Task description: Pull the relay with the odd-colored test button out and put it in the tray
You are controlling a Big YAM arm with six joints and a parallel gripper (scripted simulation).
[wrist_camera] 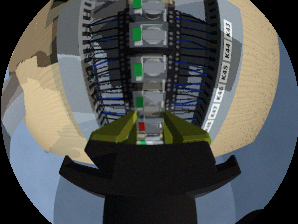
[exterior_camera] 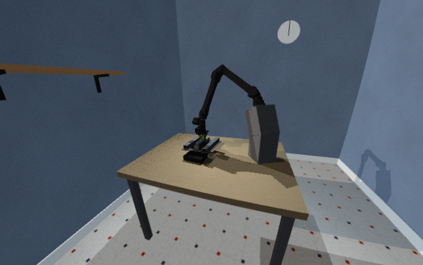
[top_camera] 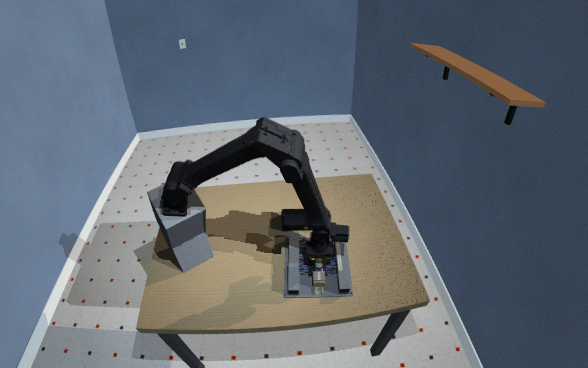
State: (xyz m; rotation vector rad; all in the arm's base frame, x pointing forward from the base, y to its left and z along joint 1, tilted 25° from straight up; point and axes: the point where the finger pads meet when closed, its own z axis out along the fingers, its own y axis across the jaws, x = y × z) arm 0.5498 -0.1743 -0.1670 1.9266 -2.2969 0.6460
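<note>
A grey relay panel (top_camera: 295,282) (exterior_camera: 214,141) lies on the bench and carries one row of relays. In the wrist view several relays (wrist_camera: 150,35) have green test buttons, and the second-nearest relay (wrist_camera: 153,137) has a red one. My gripper (wrist_camera: 149,111) (top_camera: 317,266) (exterior_camera: 202,137) points straight down over the near end of the row. It is shut on the red-button relay, with one yellow-green finger on each side. The relay stands in line with the row. I cannot tell whether it is raised from its socket. A black tray (exterior_camera: 196,157) (top_camera: 295,220) stands open side up on the bench beside the panel.
The arm's grey base block (top_camera: 185,235) (exterior_camera: 264,133) stands on the bench's far side from the panel. The panel lies near the bench's edge (top_camera: 320,320). A wooden shelf (top_camera: 475,75) hangs high on the wall.
</note>
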